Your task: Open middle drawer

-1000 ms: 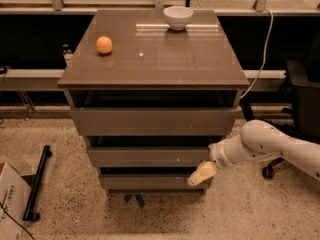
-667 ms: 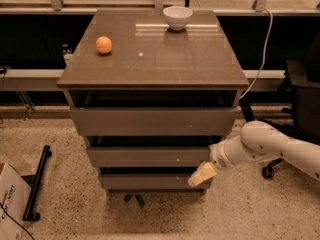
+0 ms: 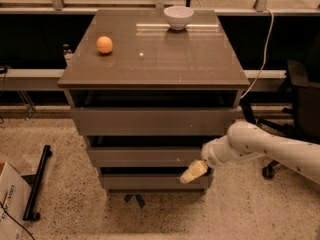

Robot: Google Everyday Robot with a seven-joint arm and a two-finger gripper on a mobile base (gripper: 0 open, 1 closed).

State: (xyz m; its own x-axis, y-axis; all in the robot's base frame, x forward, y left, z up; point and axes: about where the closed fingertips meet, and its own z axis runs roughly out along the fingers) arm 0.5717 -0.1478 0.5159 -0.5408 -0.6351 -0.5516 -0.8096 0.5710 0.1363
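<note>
A grey-brown cabinet (image 3: 150, 59) stands in the middle of the camera view with three handleless drawer fronts. The middle drawer (image 3: 145, 157) is the medium-sized front, between the widest one (image 3: 150, 121) above and the narrowest one (image 3: 150, 181) below. My white arm reaches in from the right. My gripper (image 3: 193, 172) has cream-coloured fingers and sits at the right end of the middle drawer, at its lower edge, over the dark gap above the bottom drawer.
An orange (image 3: 104, 44) and a white bowl (image 3: 178, 17) sit on the cabinet top. A black office chair (image 3: 300, 104) stands at the right. A black bar (image 3: 37, 184) and a cardboard box (image 3: 10, 204) lie on the floor at the left.
</note>
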